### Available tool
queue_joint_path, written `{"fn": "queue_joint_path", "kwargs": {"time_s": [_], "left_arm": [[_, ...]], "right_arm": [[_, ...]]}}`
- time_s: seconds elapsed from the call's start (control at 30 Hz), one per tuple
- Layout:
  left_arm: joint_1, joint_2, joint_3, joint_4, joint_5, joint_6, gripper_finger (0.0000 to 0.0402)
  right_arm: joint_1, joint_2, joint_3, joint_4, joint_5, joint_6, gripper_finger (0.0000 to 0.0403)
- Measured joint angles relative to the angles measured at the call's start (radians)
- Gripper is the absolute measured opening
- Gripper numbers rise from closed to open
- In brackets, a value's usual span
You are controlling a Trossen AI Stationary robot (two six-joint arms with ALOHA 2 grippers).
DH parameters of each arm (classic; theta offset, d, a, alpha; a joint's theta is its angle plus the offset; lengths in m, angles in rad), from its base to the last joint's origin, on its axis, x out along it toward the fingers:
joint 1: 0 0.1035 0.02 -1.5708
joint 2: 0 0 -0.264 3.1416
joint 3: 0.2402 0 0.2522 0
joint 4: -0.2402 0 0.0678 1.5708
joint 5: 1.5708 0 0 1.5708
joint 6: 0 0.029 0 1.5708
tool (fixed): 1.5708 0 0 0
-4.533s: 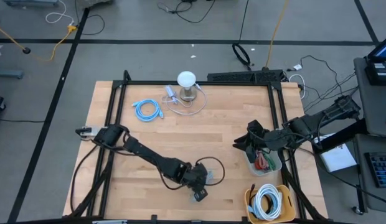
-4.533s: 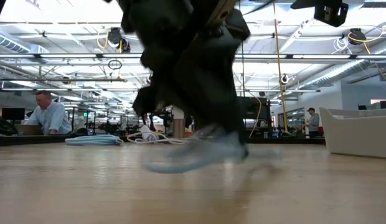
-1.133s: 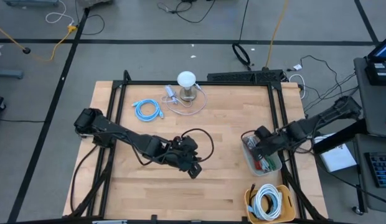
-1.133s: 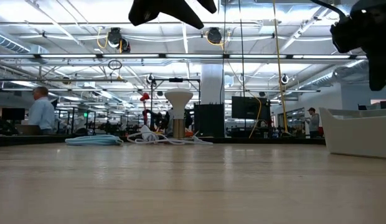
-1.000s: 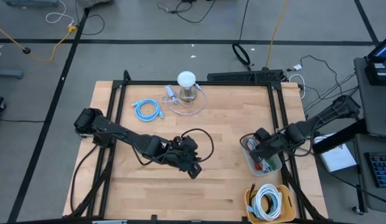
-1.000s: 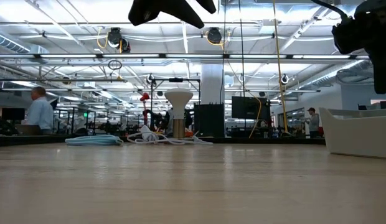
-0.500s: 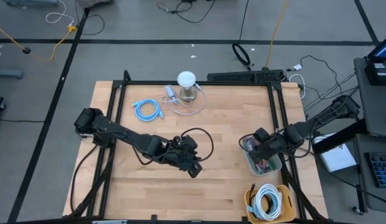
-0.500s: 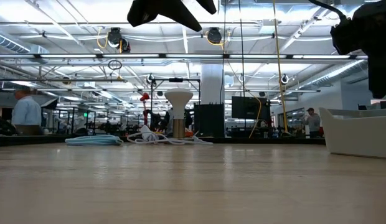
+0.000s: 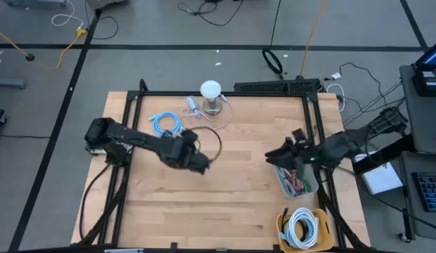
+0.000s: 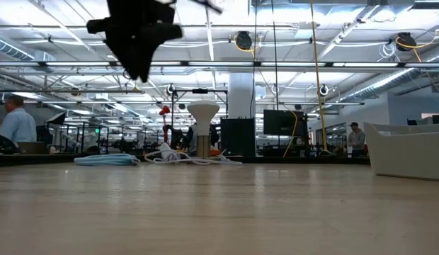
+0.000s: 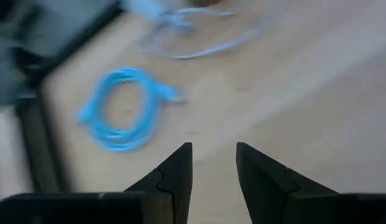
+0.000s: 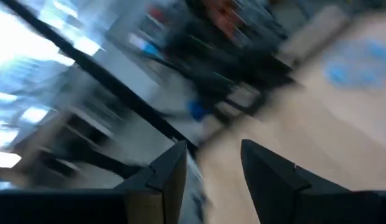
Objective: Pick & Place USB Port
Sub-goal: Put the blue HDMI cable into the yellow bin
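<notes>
Both grippers hang empty above the wooden table (image 9: 225, 190): the left gripper (image 9: 202, 163), fingers parted around bare air, sits over the table's middle with a coiled blue cable (image 9: 167, 124) just ahead and a white lamp (image 9: 212, 95) with its loose white cord farther off; the right gripper (image 9: 274, 157), fingers likewise parted and holding nothing, hovers beside the clear bin (image 9: 299, 181) of mixed cables. A yellow bin (image 9: 283, 226) of white cable lies just in front of it. No USB port can be picked out with certainty; it may lie in the clear bin. Judging by the empty jaws, either a placement is complete or the pick lies ahead.
</notes>
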Motion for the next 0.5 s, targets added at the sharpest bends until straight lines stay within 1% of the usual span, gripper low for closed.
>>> {"fn": "queue_joint_path", "kwargs": {"time_s": [0.07, 0.13, 0.2, 0.3, 0.5], "left_arm": [[0.045, -0.005, -0.024, -0.052, 0.0, 0.034, 0.0119], [0.091, -0.001, -0.057, -0.062, 0.012, 0.123, 0.0116], [0.14, 0.0, -0.099, -0.06, 0.028, 0.215, 0.0117], [0.222, -0.002, -0.193, -0.031, 0.062, 0.34, 0.0125], [0.386, -0.001, -0.348, -0.021, 0.068, 0.49, 0.015]], "right_arm": [[-0.001, -0.001, 0.0, 0.146, -0.02, -0.088, 0.0148], [-0.001, 0.001, 0.0, 0.206, -0.024, -0.143, 0.0148], [-0.001, 0.006, 0.0, 0.196, -0.024, -0.167, 0.0148], [-0.001, 0.023, -0.002, 0.14, -0.024, -0.158, 0.0148], [-0.001, 0.078, -0.002, 0.097, -0.024, -0.116, 0.0148]]}}
